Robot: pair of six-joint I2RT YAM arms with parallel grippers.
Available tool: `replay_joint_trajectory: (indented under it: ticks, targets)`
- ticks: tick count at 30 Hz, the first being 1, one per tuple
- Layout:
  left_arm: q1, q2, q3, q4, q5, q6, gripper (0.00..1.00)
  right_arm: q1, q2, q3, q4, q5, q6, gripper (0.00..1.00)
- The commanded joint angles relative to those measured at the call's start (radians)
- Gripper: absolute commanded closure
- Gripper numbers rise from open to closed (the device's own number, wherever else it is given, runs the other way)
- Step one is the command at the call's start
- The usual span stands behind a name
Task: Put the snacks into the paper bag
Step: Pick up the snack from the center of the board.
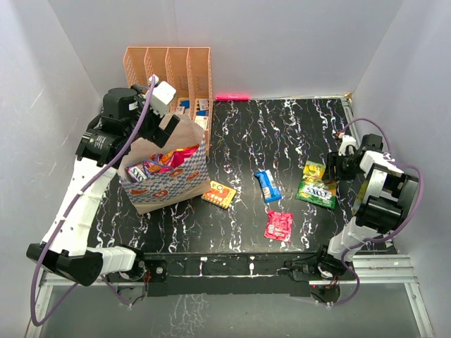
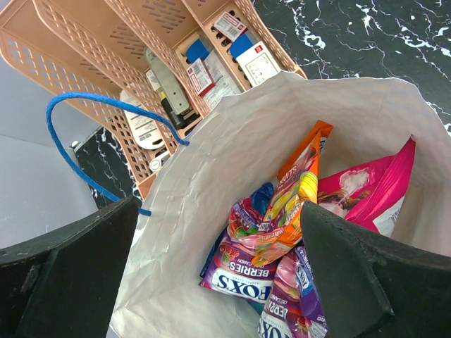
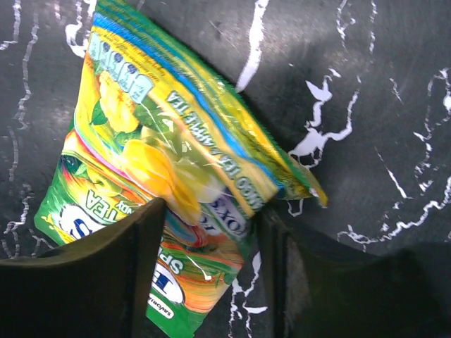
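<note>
The paper bag (image 1: pixel 169 189) stands upright at the left, with several snacks (image 2: pixel 271 239) piled inside its white wall (image 2: pixel 190 183). My left gripper (image 2: pixel 220 211) hangs open above the bag's mouth, holding nothing. On the table lie an orange packet (image 1: pixel 219 193), a blue packet (image 1: pixel 267 185) and a pink packet (image 1: pixel 279 226). At the right, a green-yellow packet rests on the table. My right gripper (image 3: pixel 215 211) is down over the green-yellow packet (image 3: pixel 176 141), its jaws partly closed astride the packet's right side, a finger against each side.
A peach perforated file rack (image 1: pixel 169 67) holding small boxes stands just behind the bag, close to the left arm. A small pink bar (image 1: pixel 232 96) lies at the table's back edge. White walls enclose the black marbled table (image 1: pixel 282 134).
</note>
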State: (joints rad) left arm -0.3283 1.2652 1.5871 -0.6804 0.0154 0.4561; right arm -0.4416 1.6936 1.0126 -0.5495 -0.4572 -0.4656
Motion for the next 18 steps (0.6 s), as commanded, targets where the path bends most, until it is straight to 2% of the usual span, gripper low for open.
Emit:
replay_joint_trajectory:
  ticks: [1,11,18]
  targets:
    - [0.005,-0.024,-0.001,0.013,0.016,0.002,0.02,0.001,0.020,0.047,-0.032,-0.107,0.001,0.51]
    - [0.006,-0.029,-0.006,0.013,0.014,0.012,0.02,0.002,0.011,0.108,-0.093,-0.192,0.005,0.91]
    - [0.006,-0.026,0.005,0.014,0.019,0.010,0.02,0.001,-0.018,0.157,-0.156,-0.257,0.007,0.92]
